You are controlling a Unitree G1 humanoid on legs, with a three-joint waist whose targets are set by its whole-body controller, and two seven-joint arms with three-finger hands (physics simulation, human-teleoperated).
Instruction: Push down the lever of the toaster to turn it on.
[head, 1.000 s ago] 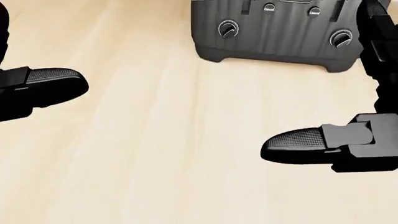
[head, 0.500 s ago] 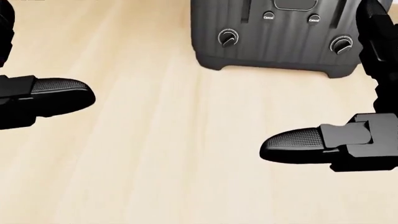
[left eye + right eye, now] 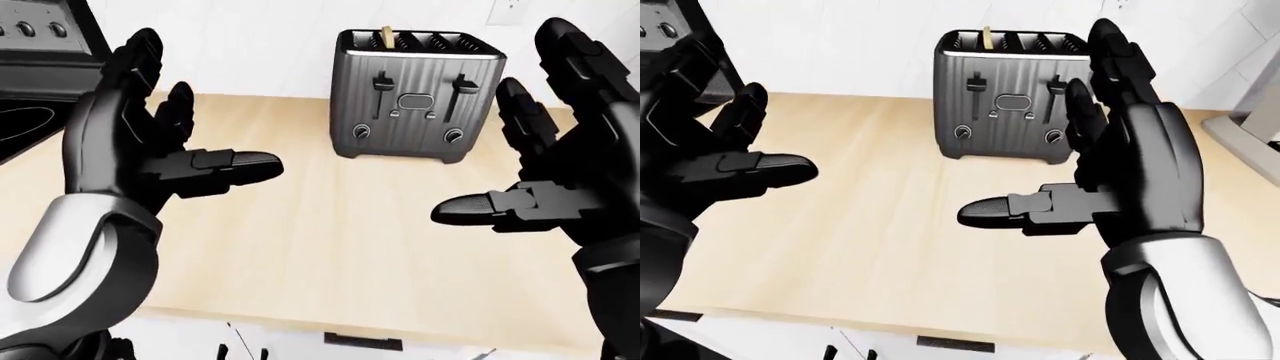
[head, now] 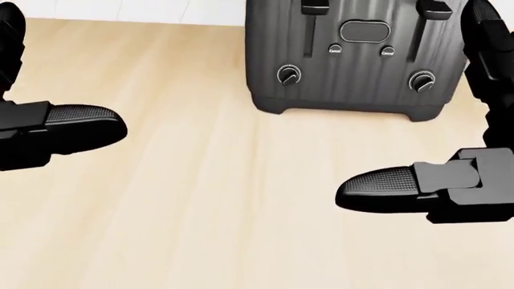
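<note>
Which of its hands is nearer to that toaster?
The right hand, I'd say. It hangs open just right of the toaster in the left-eye view, fingertips level with its top. The left hand, also open, stands well off to the toaster's left. Neither touches it.

Dark grey ribbed toaster, pale wood-grain counter, black left hand

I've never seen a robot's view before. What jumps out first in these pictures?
Two big black robot hands, raised with open fingers: the left hand fills the left of the left-eye view, the right hand the right. Between them, at the top centre, a dark ribbed toaster stands on a pale wooden counter, with two levers both up and something sticking out of one slot. Neither hand touches it.
</note>
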